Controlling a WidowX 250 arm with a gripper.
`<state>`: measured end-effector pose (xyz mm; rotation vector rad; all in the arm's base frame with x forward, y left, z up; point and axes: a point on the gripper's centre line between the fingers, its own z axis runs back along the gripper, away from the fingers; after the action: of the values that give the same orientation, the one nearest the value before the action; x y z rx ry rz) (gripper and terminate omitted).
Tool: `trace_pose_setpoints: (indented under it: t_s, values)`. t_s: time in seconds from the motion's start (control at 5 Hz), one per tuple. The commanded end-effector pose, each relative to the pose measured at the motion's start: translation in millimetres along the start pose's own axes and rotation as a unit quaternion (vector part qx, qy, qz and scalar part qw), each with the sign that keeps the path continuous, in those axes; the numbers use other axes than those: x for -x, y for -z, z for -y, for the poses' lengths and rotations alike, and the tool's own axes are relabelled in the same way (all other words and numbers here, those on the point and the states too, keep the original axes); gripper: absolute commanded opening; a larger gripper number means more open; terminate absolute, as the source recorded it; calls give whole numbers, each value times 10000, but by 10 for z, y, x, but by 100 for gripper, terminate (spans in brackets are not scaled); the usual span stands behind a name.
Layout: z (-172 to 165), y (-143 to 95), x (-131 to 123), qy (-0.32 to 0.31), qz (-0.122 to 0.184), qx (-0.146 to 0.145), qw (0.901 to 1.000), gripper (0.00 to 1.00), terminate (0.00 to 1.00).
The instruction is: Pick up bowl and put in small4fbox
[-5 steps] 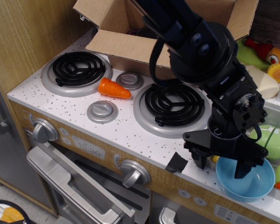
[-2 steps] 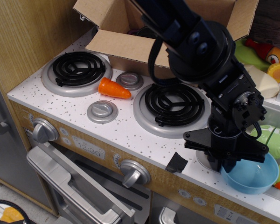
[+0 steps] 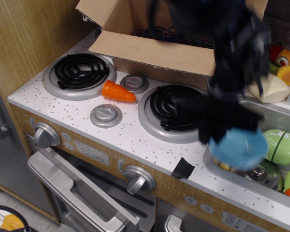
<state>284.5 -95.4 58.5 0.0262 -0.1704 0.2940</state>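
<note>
Carrying step, I judge: the blurred claw (image 3: 230, 131) holds the bowl (image 3: 237, 148) aloft; next, swing toward eleven o'clock over the small4fbox (image 3: 150, 48) and release.

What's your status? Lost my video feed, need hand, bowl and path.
Hand blurred, appears shut on bowl. Bowl lifted, over sink edge. Cardboard box open behind the burners; near wall stands in the path.
</note>
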Motion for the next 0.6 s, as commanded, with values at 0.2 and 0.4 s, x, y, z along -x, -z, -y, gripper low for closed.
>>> trace_pose_setpoints:
  t_s: [0.2, 0.4]
  values:
    - [-678, -962, -598, 673, 328, -563, 9956, 0, 0]
    - [-949, -970, -775, 488, 547, -804, 9941, 0, 0]
